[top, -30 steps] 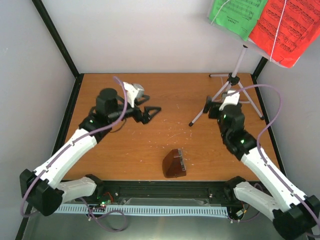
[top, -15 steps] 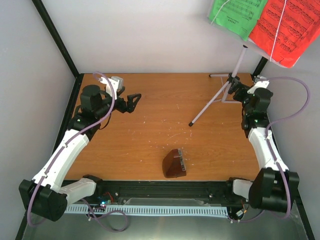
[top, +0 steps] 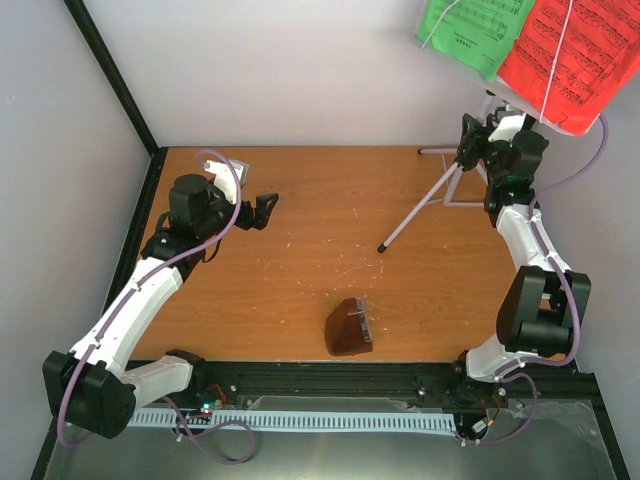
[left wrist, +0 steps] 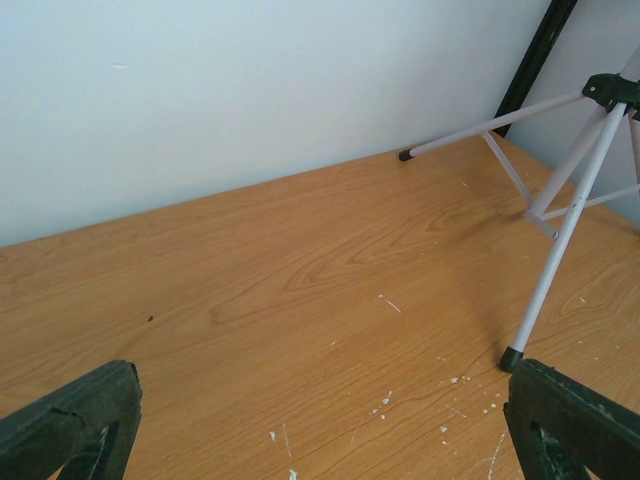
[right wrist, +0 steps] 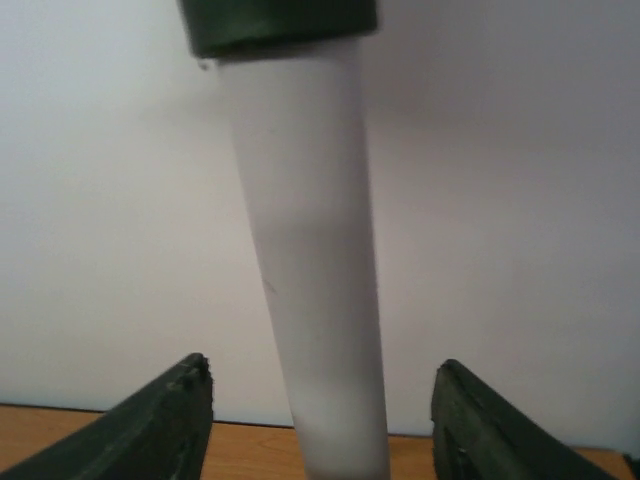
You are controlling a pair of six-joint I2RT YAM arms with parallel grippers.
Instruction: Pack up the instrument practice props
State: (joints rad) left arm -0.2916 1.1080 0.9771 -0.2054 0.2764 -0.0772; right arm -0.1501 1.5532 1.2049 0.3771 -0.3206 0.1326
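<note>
The white tripod music stand (top: 417,209) stands at the back right, with the green music sheet (top: 473,30) and the red music sheet (top: 570,55) on its plate at the top. My right gripper (top: 467,138) is raised at the stand's pole and open. In the right wrist view the pole (right wrist: 318,300) stands between the open fingers (right wrist: 170,425) without touching them. The dark brown metronome (top: 349,327) lies near the table's front edge. My left gripper (top: 262,208) is open and empty over the back left of the table. The left wrist view shows the tripod legs (left wrist: 562,235) ahead.
The wooden table (top: 300,280) is walled by white panels at the back and sides, with black frame posts (top: 110,70) at the corners. Small white specks (left wrist: 385,400) lie on the wood. A cable tray (top: 300,418) runs along the near edge.
My right arm has swung back and up from the table's right middle to the stand's pole. My left gripper drew back toward the back left, then shifted only slightly.
</note>
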